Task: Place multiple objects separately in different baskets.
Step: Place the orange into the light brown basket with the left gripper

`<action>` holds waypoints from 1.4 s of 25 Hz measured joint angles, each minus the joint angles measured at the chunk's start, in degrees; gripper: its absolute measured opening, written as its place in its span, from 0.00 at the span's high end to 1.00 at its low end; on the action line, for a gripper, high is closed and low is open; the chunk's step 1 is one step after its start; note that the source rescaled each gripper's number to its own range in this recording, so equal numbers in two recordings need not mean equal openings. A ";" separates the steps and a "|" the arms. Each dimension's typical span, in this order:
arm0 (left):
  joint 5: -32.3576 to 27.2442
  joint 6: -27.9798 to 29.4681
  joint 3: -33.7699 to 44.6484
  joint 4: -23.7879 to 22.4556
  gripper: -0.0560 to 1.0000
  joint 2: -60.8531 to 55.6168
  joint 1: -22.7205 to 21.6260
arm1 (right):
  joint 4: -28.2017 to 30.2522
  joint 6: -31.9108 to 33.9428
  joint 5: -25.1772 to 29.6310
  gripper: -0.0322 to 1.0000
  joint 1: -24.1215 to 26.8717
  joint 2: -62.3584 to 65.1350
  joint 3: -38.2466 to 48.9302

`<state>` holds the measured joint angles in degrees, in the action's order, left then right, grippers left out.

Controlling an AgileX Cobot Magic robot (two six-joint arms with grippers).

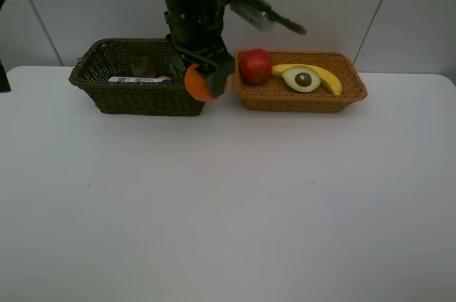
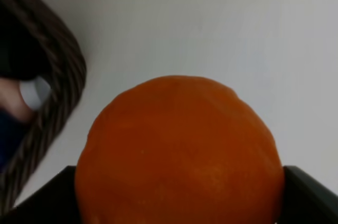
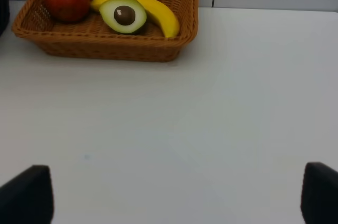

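My left gripper (image 1: 207,80) is shut on the orange (image 1: 201,83), which hangs over the gap between the two baskets. In the left wrist view the orange (image 2: 179,155) fills the space between the dark fingers (image 2: 45,200). The dark olive basket (image 1: 135,99) holds a white bottle lying flat (image 1: 139,80) and a translucent cup (image 1: 143,60). The orange-tan basket (image 1: 299,100) holds a red apple (image 1: 255,65), an avocado half (image 1: 303,78) and a banana (image 1: 326,79). My right gripper (image 3: 177,195) is open over bare table, well in front of the tan basket (image 3: 105,49).
The white table (image 1: 228,202) runs wide in front of both baskets. A white wall stands close behind them. The left arm's black column (image 1: 187,3) rises over the dark basket's right end. The dark basket's rim (image 2: 60,81) lies close beside the orange.
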<state>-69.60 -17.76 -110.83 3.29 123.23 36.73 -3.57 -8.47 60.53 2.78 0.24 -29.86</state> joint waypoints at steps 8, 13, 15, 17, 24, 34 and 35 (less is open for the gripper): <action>0.10 -3.03 -17.14 0.11 0.08 10.18 0.79 | 0.00 0.00 0.00 0.01 0.00 0.00 0.00; 8.19 -4.94 -19.81 0.11 0.08 13.74 0.79 | 0.00 0.00 0.00 0.01 0.00 0.00 0.00; 12.35 -5.33 -19.81 0.23 0.08 14.72 0.79 | 0.00 0.00 0.00 0.01 0.00 0.00 0.00; 16.84 -6.12 -19.81 0.65 0.08 15.63 0.79 | 0.00 0.00 0.00 0.01 0.00 0.00 0.00; 30.79 -7.86 -19.81 3.52 0.08 19.11 0.79 | 0.00 0.00 0.00 0.01 0.00 0.00 0.00; 39.50 -8.18 -19.81 5.39 0.08 23.32 0.79 | 0.00 0.00 0.00 0.01 0.00 0.00 0.00; 39.92 -8.18 -19.81 5.80 0.08 23.59 0.79 | 0.00 0.00 0.00 0.01 0.00 0.00 0.00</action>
<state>-29.67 -25.94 -130.65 9.10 146.82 37.52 -3.57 -8.47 60.53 2.78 0.24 -29.86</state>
